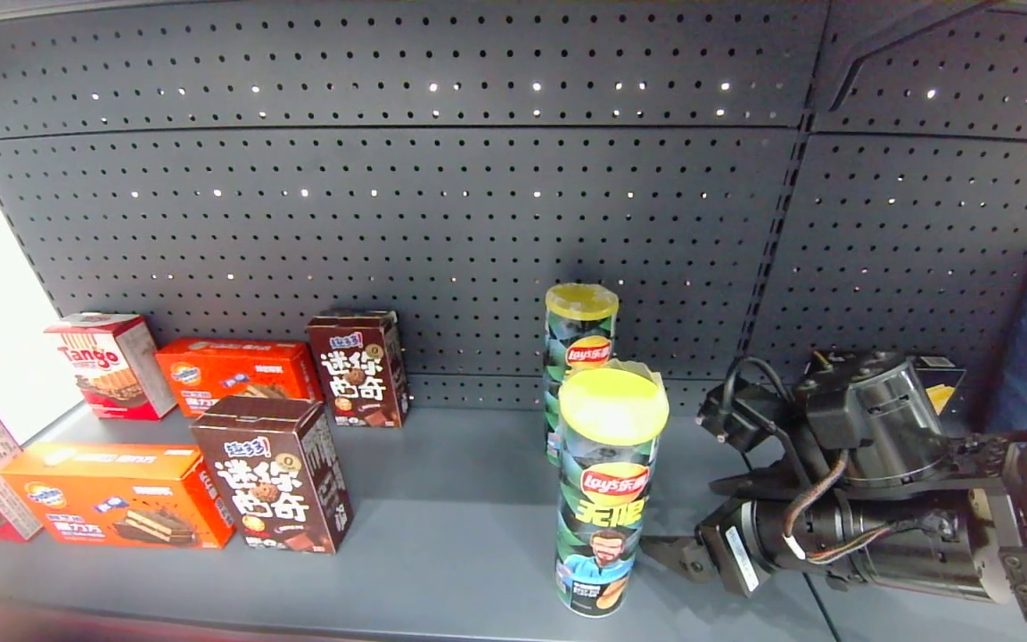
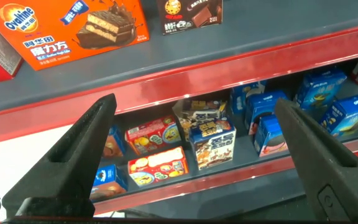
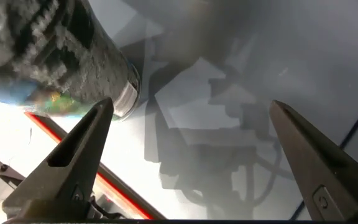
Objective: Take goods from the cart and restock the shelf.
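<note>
In the head view two tall chip cans stand upright on the shelf [image 1: 460,508], the near can [image 1: 612,499] close to the front edge and the far can [image 1: 579,348] right behind it, by the back wall [image 1: 389,223]. The right pincer [image 1: 669,551] sits low, just right of the near can's foot, and holds nothing. Such a can is likely light and stiff, but tall, narrow and easy to topple, with a smooth wrap that may slip and brittle contents. The best hold is around the mid-body, not on the soft yellow lid. Bare shelf lies between the cans and the brown box [image 1: 277,486] to the left, and that is the open room. To the right the arm itself takes up the space. In the left wrist view the left pincer [image 2: 194,102] is spread wide and empty, below and in front of the shelf's red lip [image 2: 229,71]. An orange box [image 2: 82,28] lies near that lip, and a lower shelf [image 2: 291,158] is packed with boxes, so rising there needs care at the lip. In the right wrist view the right pincer [image 3: 191,106] is spread. The can [image 3: 61,56] lies just beside one fingertip, outside the gap, and whether they touch I cannot tell. The lip [image 3: 61,134] runs close by, so any nudge towards it risks tipping the can off.
</note>
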